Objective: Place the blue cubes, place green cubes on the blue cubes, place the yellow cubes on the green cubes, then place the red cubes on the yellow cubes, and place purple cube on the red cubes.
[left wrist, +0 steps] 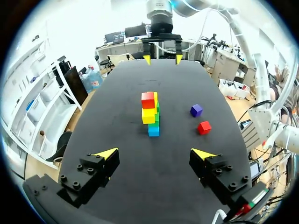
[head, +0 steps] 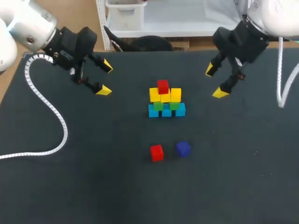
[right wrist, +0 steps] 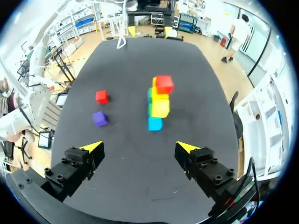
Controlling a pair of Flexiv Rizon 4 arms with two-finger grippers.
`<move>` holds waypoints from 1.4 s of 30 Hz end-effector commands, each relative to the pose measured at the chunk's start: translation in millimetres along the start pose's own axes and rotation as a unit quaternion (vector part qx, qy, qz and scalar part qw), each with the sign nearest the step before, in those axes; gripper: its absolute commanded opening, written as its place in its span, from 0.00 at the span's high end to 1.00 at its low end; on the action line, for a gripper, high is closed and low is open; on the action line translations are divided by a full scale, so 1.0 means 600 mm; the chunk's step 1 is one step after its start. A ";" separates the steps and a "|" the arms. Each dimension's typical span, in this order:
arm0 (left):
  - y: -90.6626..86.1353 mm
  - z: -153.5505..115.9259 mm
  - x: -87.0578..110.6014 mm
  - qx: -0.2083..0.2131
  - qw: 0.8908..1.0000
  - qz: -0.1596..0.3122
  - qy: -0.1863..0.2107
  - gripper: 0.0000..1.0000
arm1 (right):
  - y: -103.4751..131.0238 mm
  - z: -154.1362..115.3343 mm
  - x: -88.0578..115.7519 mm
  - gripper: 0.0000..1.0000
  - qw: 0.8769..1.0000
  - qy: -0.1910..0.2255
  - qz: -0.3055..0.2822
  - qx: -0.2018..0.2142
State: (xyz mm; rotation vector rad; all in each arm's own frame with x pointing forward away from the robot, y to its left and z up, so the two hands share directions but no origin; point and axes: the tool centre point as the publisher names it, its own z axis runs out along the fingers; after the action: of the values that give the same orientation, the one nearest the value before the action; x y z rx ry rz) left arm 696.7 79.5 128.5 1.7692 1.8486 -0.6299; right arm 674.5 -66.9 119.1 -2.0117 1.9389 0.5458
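Showing the pyramid (head: 166, 100) part-built at the middle of the table (head: 93, 186): blue cubes (head: 167, 112) form the bottom row, with green cubes (head: 159, 106) on them and yellow cubes (head: 175, 94) above. One red cube (head: 162, 86) is seated on the yellow row. A loose red cube (head: 157, 152) and the purple cube (head: 183, 149) lie on the table nearer to me, close together but apart. My left gripper (head: 105, 78) and right gripper (head: 215, 81) hover on either side of the pyramid, well clear of it. Each has its fingers spread and holds nothing.

The step in hand, as I judge it, is to fetch the loose red cube and set it beside the seated one, then cap with purple.

Hazards, as I judge them:

(a) The purple cube sits near the loose red cube, so a spread finger coming down between them could shove it away.

(b) Seen end-on from the wrists, the pyramid is one cube deep. A sideways brush during placement could topple it.

(c) The seated red cube looks near the middle of the yellow row, which leaves little room. Its partner may nudge it or land overhanging.

(d) A cube released while tilted could slide off.
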 end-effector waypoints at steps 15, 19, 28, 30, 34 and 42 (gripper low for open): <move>0.002 -0.001 0.001 0.001 1.000 0.001 -0.001 0.00 | 0.138 0.033 0.010 0.00 0.998 -0.060 0.000 -0.017; 0.002 -0.001 0.001 0.001 1.000 0.001 -0.001 0.00 | 0.138 0.033 0.010 0.00 0.998 -0.060 0.000 -0.017; 0.002 -0.001 0.001 0.001 1.000 0.001 -0.001 0.00 | 0.138 0.033 0.010 0.00 0.998 -0.060 0.000 -0.017; 0.002 -0.001 0.001 0.001 1.000 0.001 -0.001 0.00 | 0.138 0.033 0.010 0.00 0.998 -0.060 0.000 -0.017; 0.002 -0.001 0.001 0.001 1.000 0.001 -0.001 0.00 | 0.138 0.033 0.010 0.00 0.998 -0.060 0.000 -0.017; 0.002 -0.001 0.001 0.001 1.000 0.001 -0.001 0.00 | 0.138 0.033 0.010 0.00 0.998 -0.060 0.000 -0.017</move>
State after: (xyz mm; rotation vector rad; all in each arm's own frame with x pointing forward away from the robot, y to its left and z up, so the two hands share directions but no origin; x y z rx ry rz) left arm 696.7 79.5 128.6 1.7692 1.8488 -0.6302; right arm 589.9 -67.0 103.3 -1.9515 1.8737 0.6843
